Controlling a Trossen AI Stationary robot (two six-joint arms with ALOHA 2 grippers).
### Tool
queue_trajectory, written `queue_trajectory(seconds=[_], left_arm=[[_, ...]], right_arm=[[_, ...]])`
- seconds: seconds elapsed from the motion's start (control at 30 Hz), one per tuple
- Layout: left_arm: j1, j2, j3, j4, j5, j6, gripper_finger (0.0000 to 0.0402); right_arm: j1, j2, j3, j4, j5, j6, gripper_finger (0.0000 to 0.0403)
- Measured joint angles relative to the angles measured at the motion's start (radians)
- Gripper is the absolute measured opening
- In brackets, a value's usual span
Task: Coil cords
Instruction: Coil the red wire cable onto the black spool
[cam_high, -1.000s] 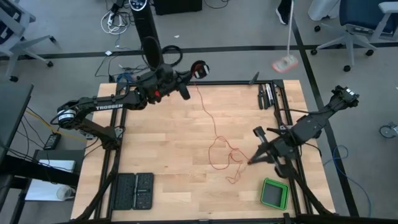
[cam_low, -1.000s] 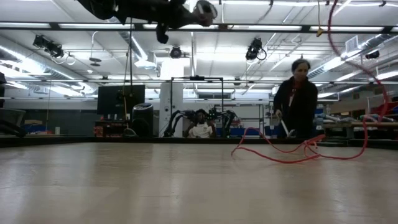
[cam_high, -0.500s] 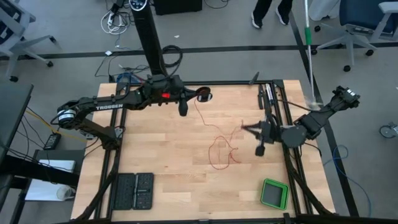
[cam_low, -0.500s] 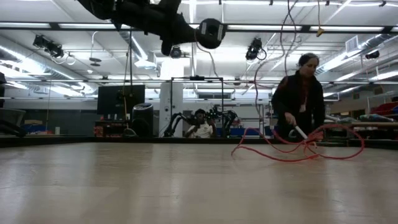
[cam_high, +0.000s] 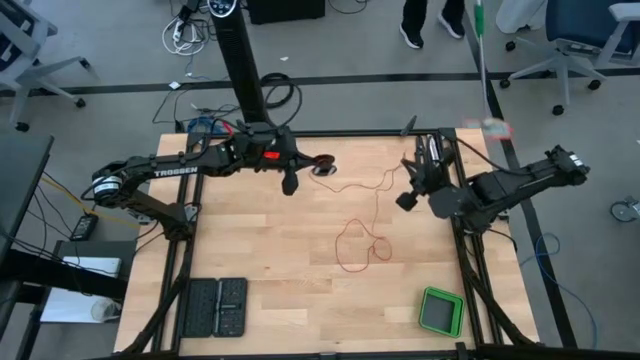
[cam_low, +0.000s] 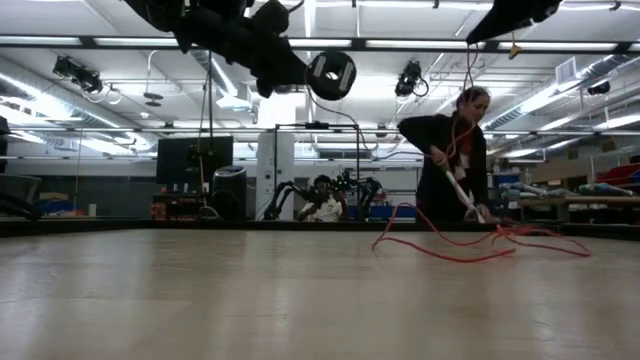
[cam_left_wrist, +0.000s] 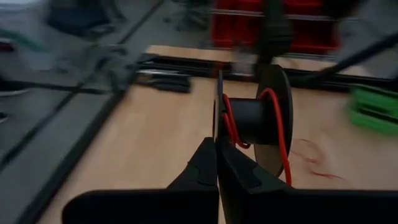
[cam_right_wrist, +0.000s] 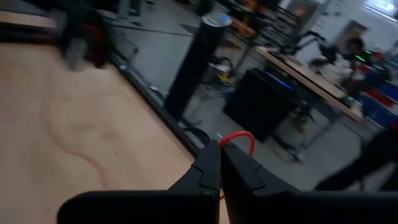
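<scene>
Cord (cam_high: 352, 238) between both clamped hands

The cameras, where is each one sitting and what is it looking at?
High view: above the table, looking straight down on both arms, the red cord and the spool.
Low view: at table-top height, looking level at the cord's loops; arms overhead.
Left wrist view: on the left arm, past its shut left gripper pinching the spool's rim.
Right wrist view: on the right arm, past its right gripper pinching cord.
All four share the cord.
</scene>
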Motion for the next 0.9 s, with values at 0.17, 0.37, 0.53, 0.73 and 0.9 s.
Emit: queue_trajectory(seconds=[0.17,0.37,0.53,0.73,0.9], left_arm=[[-0.001,0.0,0.0,-0.01,0.156,-0.002,0.0],[0.005,-0.001,0.0,-0.094,0.151,0.02,0.0],[0.007,-0.001,0.0,-0.145,0.084,0.035,0.0],[0.007,-0.001,0.0,-0.242,-0.151,0.11,0.0],[0.007,-0.001,0.0,-0.326,-0.387,0.157,0.0]], right_arm=[[-0.077,0.0,0.0,-0.014,0.011,0.0,0.0002],[-0.143,-0.001,0.0,-0.026,0.111,-0.01,0.0002],[-0.165,-0.003,0.0,-0.025,0.226,-0.025,0.0001],[-0.165,-0.007,0.0,0.02,0.379,-0.153,0.0001],[-0.172,-0.024,0.0,0.058,0.38,-0.192,0.0001]])
